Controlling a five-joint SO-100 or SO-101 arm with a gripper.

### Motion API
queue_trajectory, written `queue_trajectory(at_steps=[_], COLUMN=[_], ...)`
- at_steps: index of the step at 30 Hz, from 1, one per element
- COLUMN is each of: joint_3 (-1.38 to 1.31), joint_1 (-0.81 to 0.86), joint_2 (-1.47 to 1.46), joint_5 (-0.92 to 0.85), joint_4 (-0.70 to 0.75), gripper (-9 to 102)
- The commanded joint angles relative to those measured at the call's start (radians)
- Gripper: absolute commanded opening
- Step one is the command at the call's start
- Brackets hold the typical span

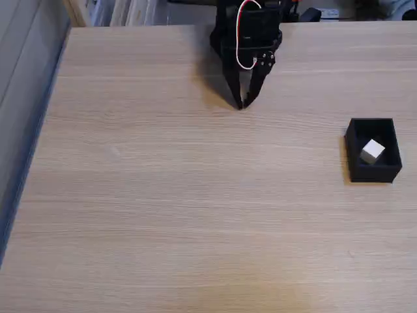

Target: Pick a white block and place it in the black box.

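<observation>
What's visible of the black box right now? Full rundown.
The small matte black rectangular box looks plastic, with thin walls and no lid. It stands upright on the light wood-grain table near the right edge of the fixed view. Inside, the small white cube rests on its floor, turned askew to the walls. The black two-finger gripper is well away from it.

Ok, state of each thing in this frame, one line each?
white block: inside the black box, tilted, not held.
black box: upright on the table, open top, holding the block.
gripper: fingertips together, holding nothing, at the table's far side, apart from the box.
table: light wood.
</observation>
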Motion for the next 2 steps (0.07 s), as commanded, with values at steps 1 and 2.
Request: queue_trajectory(at_steps=[1, 2], joint_3=[0.014, 0.014], joint_1=[0.008, 0.008], joint_2=[0.005, 0.005], joint_5=[-0.011, -0.011], joint_4=[0.005, 0.005], gripper=[0, 1])
